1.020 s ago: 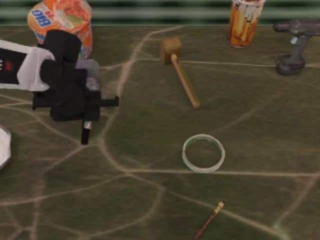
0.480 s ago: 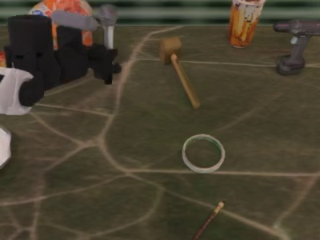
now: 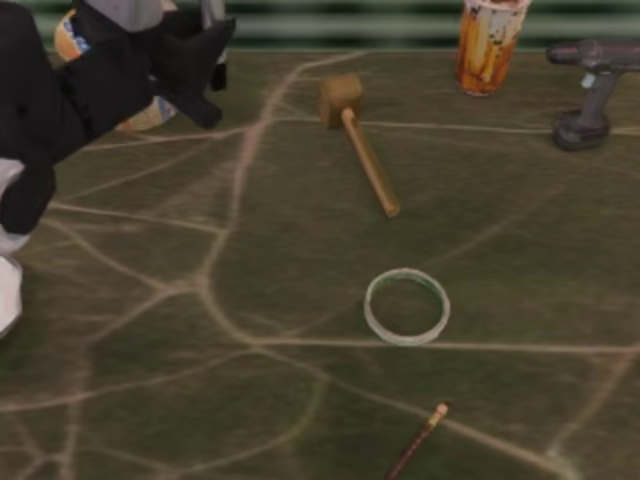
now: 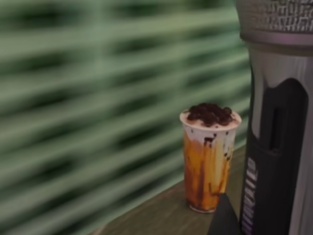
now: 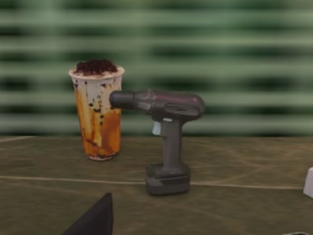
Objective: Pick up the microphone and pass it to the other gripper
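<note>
The microphone fills one side of the left wrist view, upright, its grey mesh head above the black and silver handle. My left gripper is shut on it, raised over the table's far left corner; from above only a grey sliver of the microphone shows past the black fingers. One left fingertip lies against the handle. My right arm is out of the top view; its wrist view shows a single black fingertip low over the table, nothing against it.
A wooden mallet lies at the far middle. A bubble tea cup and grey drill stand far right. A clear tape ring and a thin stick lie nearer. An orange snack bag sits under the left arm.
The left arm has lifted the microphone off the table, swung it to the far left corner and kept rising; the arm now looms larger from above.
</note>
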Motion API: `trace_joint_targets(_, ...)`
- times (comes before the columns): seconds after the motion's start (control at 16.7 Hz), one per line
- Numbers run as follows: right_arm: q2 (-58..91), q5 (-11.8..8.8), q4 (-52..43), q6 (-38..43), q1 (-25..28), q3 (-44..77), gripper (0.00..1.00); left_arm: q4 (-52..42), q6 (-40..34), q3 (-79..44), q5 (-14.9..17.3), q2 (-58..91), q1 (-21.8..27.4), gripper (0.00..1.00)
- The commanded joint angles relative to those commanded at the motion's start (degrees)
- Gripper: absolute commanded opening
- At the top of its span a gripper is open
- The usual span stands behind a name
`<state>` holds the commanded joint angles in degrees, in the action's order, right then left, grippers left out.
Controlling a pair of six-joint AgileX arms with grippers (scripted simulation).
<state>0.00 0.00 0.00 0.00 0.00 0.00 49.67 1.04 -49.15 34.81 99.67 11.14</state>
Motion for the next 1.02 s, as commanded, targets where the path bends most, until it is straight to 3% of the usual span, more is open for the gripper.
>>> trace_joint_targets(0.36, 0.0, 0.0, 0.0, 0.0, 0.0, 0.0, 1.0, 0.04, 0.07, -0.2, -0.19, 0.01, 0.45, 0.0)
trace_joint_targets(0.48, 0.0, 0.0, 0.0, 0.0, 0.0, 0.0, 1.0, -0.25, 0.01, 0.02, -2.31, -0.99, 2.5, 0.0)
trace_joint_targets(1.02, 0.0, 0.0, 0.0, 0.0, 0.0, 0.0, 1.0, -4.08, -0.91, 3.15, -24.54, -11.69, 23.5, 0.0)
